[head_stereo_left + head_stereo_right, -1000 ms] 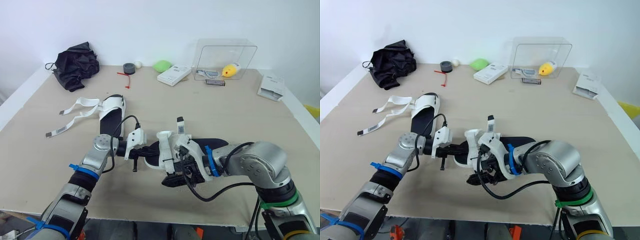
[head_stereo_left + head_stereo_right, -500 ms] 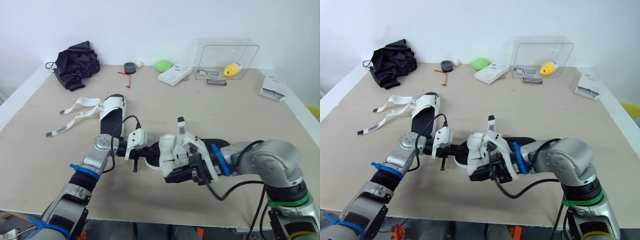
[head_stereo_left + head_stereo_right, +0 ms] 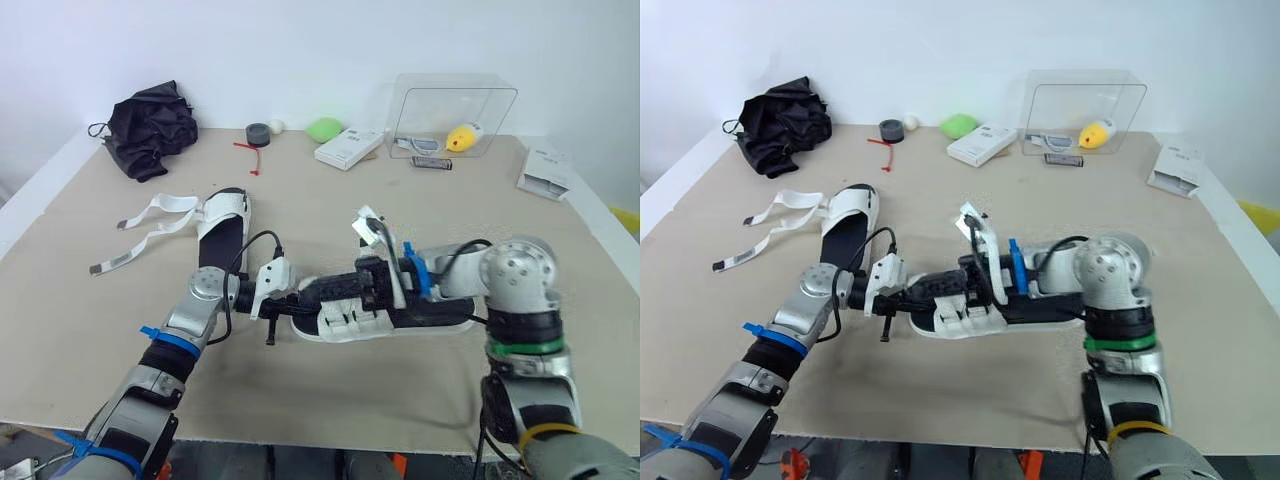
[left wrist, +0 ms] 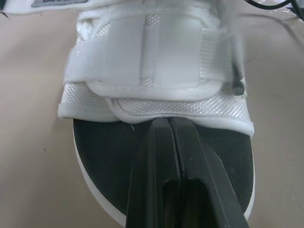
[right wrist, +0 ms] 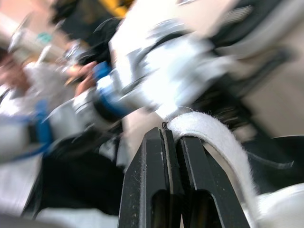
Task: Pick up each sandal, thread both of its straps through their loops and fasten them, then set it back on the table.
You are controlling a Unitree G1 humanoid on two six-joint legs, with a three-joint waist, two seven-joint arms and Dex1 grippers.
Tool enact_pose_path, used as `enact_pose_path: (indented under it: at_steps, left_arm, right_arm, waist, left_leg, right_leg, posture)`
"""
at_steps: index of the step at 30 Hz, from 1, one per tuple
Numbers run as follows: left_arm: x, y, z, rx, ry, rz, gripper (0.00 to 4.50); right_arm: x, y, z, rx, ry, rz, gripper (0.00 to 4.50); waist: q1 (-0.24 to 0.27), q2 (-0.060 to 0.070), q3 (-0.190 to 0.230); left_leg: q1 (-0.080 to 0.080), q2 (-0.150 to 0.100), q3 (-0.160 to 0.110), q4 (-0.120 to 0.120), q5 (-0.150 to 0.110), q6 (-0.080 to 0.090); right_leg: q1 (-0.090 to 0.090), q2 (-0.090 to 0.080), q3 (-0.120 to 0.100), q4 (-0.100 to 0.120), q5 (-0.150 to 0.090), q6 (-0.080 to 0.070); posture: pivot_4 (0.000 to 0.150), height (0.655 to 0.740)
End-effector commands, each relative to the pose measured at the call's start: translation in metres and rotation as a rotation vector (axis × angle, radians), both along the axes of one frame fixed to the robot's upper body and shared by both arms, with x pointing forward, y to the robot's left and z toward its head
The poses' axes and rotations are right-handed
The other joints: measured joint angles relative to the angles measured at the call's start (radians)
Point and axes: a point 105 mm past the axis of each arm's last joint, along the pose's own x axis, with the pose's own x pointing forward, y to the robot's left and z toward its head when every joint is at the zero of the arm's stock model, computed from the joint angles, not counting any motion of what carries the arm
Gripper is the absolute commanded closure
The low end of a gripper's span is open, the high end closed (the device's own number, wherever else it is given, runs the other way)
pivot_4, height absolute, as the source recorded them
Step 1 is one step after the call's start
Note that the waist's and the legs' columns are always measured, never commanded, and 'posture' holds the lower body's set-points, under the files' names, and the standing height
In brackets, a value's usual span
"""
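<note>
A black-soled sandal (image 3: 440, 312) with white uppers lies across the near middle of the table (image 3: 330, 200). My left gripper (image 3: 296, 299) is shut at its toe, fingertips against the edge of the white front strap (image 4: 152, 76). My right gripper (image 3: 322, 291) reaches leftward over the sandal and is shut on a white strap (image 5: 209, 130). One strap end (image 3: 366, 224) sticks up above the sandal. The second sandal (image 3: 225, 228) lies further back on the left with both white straps (image 3: 150, 215) loose on the table.
At the back are a black bag (image 3: 152, 122), a tape roll (image 3: 259, 134), a green object (image 3: 324, 130), a white box (image 3: 348, 148) and a clear container (image 3: 455, 115) holding a yellow object. Another white box (image 3: 545, 170) sits at the right edge.
My right arm has turned so its gripper now points left along the sandal. The sandal has come down from a tilted, lifted pose to lie flatter. My left arm has stayed put.
</note>
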Motion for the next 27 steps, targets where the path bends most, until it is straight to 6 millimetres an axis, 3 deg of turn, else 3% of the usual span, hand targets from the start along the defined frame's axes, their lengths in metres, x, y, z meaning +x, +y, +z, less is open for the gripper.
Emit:
enact_pose_path:
  at_steps: [1,4,9,13,16,20,27]
  left_arm:
    - [-0.015,0.009,-0.050,0.155,0.147,0.016,4.50]
    - [-0.016,0.011,-0.051,0.157,0.148,0.019,4.50]
    - [-0.015,0.013,-0.051,0.160,0.146,0.025,4.50]
    - [-0.015,0.013,-0.051,0.162,0.144,0.024,4.50]
    - [-0.014,0.012,-0.050,0.161,0.142,0.021,4.50]
    - [-0.014,0.012,-0.050,0.161,0.141,0.019,4.50]
    - [-0.014,0.012,-0.051,0.161,0.142,0.023,4.50]
  right_arm:
    - [0.010,-0.006,0.028,0.059,-0.099,-0.053,4.46]
    - [0.013,-0.011,0.027,0.045,-0.108,-0.086,4.46]
    - [0.039,-0.031,0.011,-0.028,-0.013,-0.270,4.46]
    - [0.039,-0.037,-0.031,-0.205,0.104,-0.298,4.46]
    - [0.038,-0.040,-0.044,-0.226,0.160,-0.306,4.46]
    - [0.044,-0.046,-0.052,-0.257,0.199,-0.362,2.99]
    - [0.052,-0.039,-0.038,-0.205,0.189,-0.366,0.12]
  waist:
    - [-0.001,0.000,0.000]
    - [-0.001,0.000,0.000]
    - [-0.001,0.000,0.000]
    - [-0.001,0.000,0.000]
    - [-0.001,0.001,-0.001]
    - [-0.002,0.001,-0.002]
    - [-0.002,0.002,-0.005]
  left_leg:
    - [0.000,0.000,0.000,0.000,0.000,0.000]
    - [0.001,0.000,0.001,0.000,0.000,0.000]
    - [0.001,0.001,0.001,0.000,0.002,0.002]
    - [0.002,0.001,0.002,0.000,0.003,0.004]
    - [0.002,0.002,0.002,0.000,0.003,0.004]
    - [0.002,0.002,0.002,0.000,0.003,0.004]
    - [0.004,0.002,0.002,0.000,0.003,0.004]
  right_leg:
    - [0.000,0.000,0.000,0.000,0.000,0.000]
    - [0.000,0.000,0.001,0.001,0.000,0.000]
    - [0.000,0.001,0.002,0.001,0.001,0.003]
    - [0.000,0.002,0.002,0.001,0.001,0.004]
    - [0.000,0.002,0.002,0.000,0.001,0.004]
    - [0.001,0.002,0.002,0.000,0.001,0.004]
    - [0.002,0.003,0.002,0.000,0.001,0.004]
  posture:
    - [0.150,0.7400]
    - [0.150,0.7400]
    - [0.150,0.7400]
    - [0.150,0.7400]
    - [0.150,0.7400]
    - [0.150,0.7400]
    - [0.150,0.7400]
